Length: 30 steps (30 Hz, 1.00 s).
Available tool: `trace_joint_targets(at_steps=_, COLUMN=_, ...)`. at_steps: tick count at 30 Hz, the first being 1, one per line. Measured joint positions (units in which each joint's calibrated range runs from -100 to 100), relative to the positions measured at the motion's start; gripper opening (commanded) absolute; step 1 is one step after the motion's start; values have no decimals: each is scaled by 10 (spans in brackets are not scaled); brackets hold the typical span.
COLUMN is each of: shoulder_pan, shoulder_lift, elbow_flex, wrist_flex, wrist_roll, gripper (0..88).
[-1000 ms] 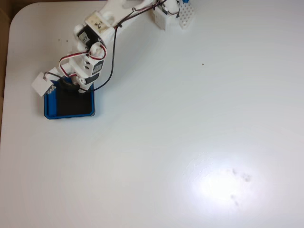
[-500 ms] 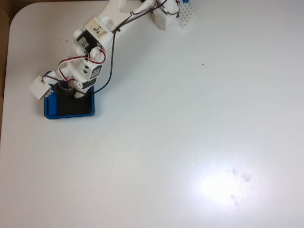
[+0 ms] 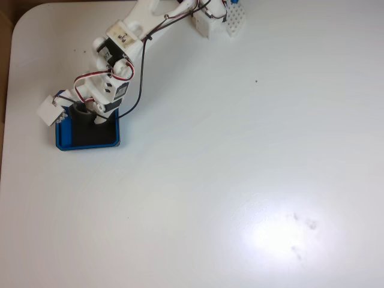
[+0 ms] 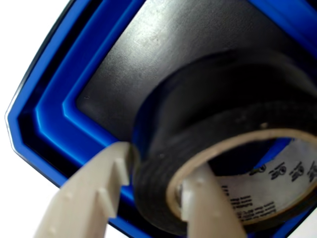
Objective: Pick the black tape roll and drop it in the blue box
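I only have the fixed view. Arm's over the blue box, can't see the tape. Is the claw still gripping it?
Observer: Yes. In the wrist view the claw pinches the black tape roll's wall, one finger outside, one inside the core.
Operator: Over the box or past the edge?
Observer: Over it: the blue box's black floor shows directly behind the roll.
Operator: Touching the floor?
Observer: Cannot tell; the roll sits tilted, with its open core facing the camera.
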Motion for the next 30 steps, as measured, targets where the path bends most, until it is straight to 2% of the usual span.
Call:
trace_joint_targets(at_steps=16, shoulder_pan=0, shoulder_lift=0, elbow_flex=-1, wrist_flex=0, wrist_roll=-1, gripper=146)
trace_joint_targets(at_steps=30, shoulder_pan=0, shoulder_lift=0, elbow_flex=-1, wrist_flex=0, wrist_roll=-1, gripper=148)
